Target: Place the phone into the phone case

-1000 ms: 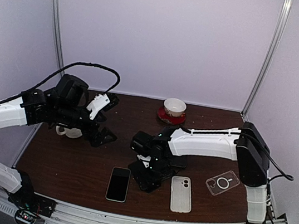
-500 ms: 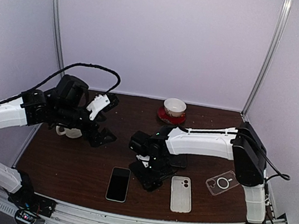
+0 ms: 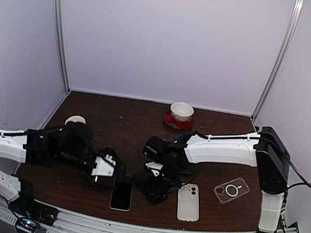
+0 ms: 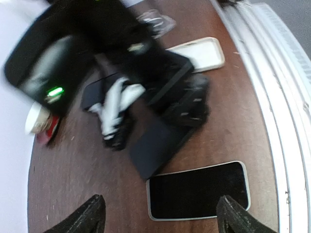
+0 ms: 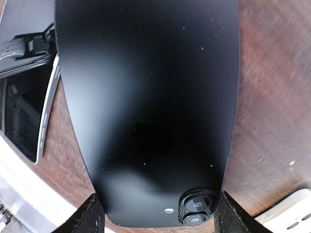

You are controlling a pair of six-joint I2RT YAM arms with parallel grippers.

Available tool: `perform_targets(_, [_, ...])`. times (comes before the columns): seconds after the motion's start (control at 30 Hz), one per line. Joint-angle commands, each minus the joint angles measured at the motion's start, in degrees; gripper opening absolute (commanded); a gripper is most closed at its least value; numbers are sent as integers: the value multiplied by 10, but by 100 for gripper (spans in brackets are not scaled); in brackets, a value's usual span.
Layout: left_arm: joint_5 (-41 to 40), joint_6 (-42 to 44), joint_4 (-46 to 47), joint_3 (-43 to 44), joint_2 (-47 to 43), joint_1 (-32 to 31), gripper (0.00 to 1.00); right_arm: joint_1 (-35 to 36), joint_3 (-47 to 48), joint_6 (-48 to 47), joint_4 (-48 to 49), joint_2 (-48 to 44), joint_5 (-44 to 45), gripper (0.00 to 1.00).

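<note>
My right gripper is shut on a black phone, back side showing with its camera lenses, held low over the table; it also shows in the left wrist view. A second phone with a silver edge lies screen up near the front edge. My left gripper is open, its fingers beside this phone, one tip over its edge. A white phone case lies right of the held phone.
A clear case with a ring lies at the right. A bowl on a red saucer stands at the back. A white cup stands at the left. The metal front rail runs close by.
My left arm has swung from the back left down to the front and now hovers at the screen-up phone, uncovering only the white cup's rim. My right gripper with the black phone shifted slightly right.
</note>
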Motion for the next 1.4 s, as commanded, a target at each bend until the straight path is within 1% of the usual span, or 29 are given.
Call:
perform_targets(0.0, [-49,190,146,-70,48,-75,82,-10,-45,18,67,-49,-79,51])
perform_targets(0.03, [-55,197,191,-82,61,-78,82,-11,-55,22,78,-57,-91,51])
perform_targets(0.1, [-82,227,246,-85,97,-86,81,-13,-75,28,94,-69,-112,51])
perform_targets(0.2, [-128,264,266,-51,189,-101,82,-14,-104,39,122,-83,-138,51])
perform_targets(0.3, [-138,282,329,-38,261,-105,81,-14,-118,43,134,-90,-154,51])
perform_targets(0.37, [-139,295,352,-24,300,-106,77,-14,-129,45,144,-99,-160,51])
perform_targets(0.4, [-142,295,353,-14,317,-106,74,-15,-132,45,145,-101,-162,51])
perform_targets(0.5, [-146,285,345,11,351,-106,61,-15,-137,44,145,-107,-165,51])
perform_targets(0.67, [-101,266,290,33,360,-106,43,-16,-145,44,152,-112,-167,51])
perform_targets(0.8, [-100,261,280,44,371,-106,26,-16,-147,46,159,-115,-172,51])
perform_targets(0.87, [-100,254,281,48,377,-106,22,-16,-147,46,160,-116,-172,51])
perform_targets(0.9, [-100,247,277,53,379,-106,18,-16,-147,46,161,-117,-172,51])
perform_targets(1.03, [-101,231,260,66,383,-106,0,-17,-147,47,157,-120,-168,52])
perform_targets(1.07, [-102,228,259,66,381,-106,0,-17,-147,45,153,-123,-166,54])
perform_targets(1.17, [-108,216,255,68,371,-106,0,-22,-145,36,134,-148,-149,67])
perform_targets(1.2, [-112,211,253,70,366,-106,0,-26,-145,32,127,-160,-139,73])
perform_targets(1.27, [-122,195,249,77,357,-106,0,-36,-143,21,105,-194,-110,87])
perform_targets(1.33, [-130,173,248,82,346,-106,0,-52,-142,9,81,-242,-75,99])
perform_targets(1.37, [-131,162,247,84,339,-105,0,-62,-143,5,71,-269,-57,99])
